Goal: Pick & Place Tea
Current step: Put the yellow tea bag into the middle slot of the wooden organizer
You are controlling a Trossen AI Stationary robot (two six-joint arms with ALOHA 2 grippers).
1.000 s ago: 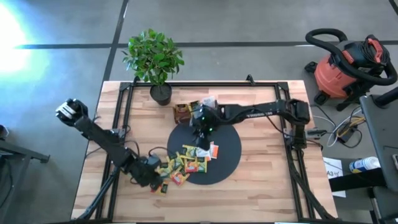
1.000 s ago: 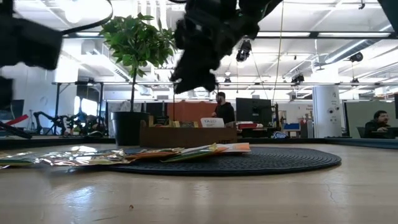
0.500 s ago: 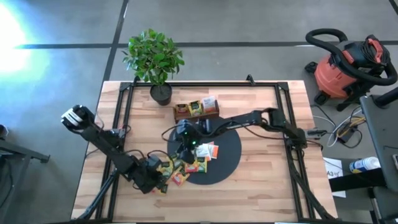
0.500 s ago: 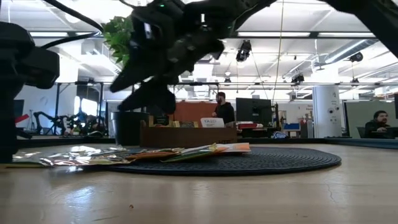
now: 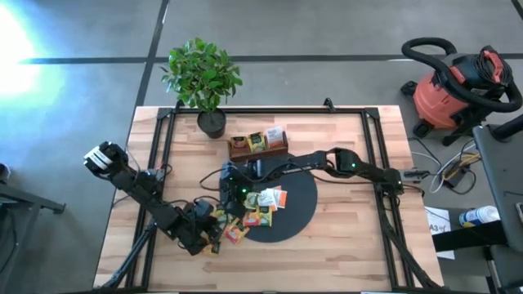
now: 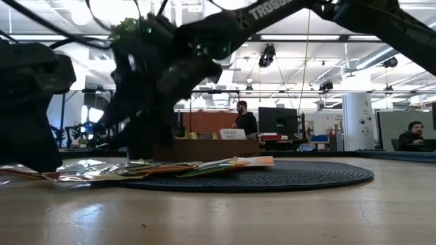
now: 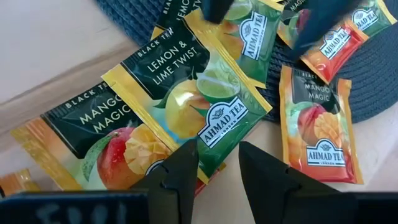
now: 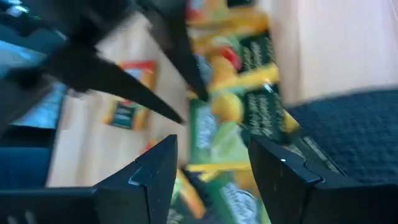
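While you look down on the table (image 5: 343, 237) from above, start at its left edge: your left arm runs down along the near-left side, and the left gripper (image 5: 214, 237) sits low at the left rim of the black mat (image 5: 298, 204), right at the pile of tea sachets (image 5: 245, 216). Its wrist camera shows the left gripper (image 7: 219, 163) with fingers (image 7: 180, 171) apart, a gap between them, nothing clamped, the tips just over a lemon and lime sachet (image 7: 205, 106). You can see a mango sachet (image 7: 93, 143) overlapping it on the wood, and another mango sachet (image 7: 318, 124) lying half on the mat (image 7: 379, 74).

Moving right, the tea lies scattered across the mat's left rim, some sachets on the wood and some on the mat. Your right gripper (image 5: 231, 194) reaches in over the same pile from the far side, close to the left one. Its wrist view shows the right gripper (image 8: 211, 162) with fingers (image 8: 155, 168) wide apart and empty, above green and yellow sachets (image 8: 217, 130).

Behind the mat you have the wooden tray (image 5: 257, 147) with a few sachets standing in it, and the potted plant (image 5: 204, 82) at the far-left corner. Beyond the right edge, a red vacuum cleaner (image 5: 458, 90) stands on the floor.
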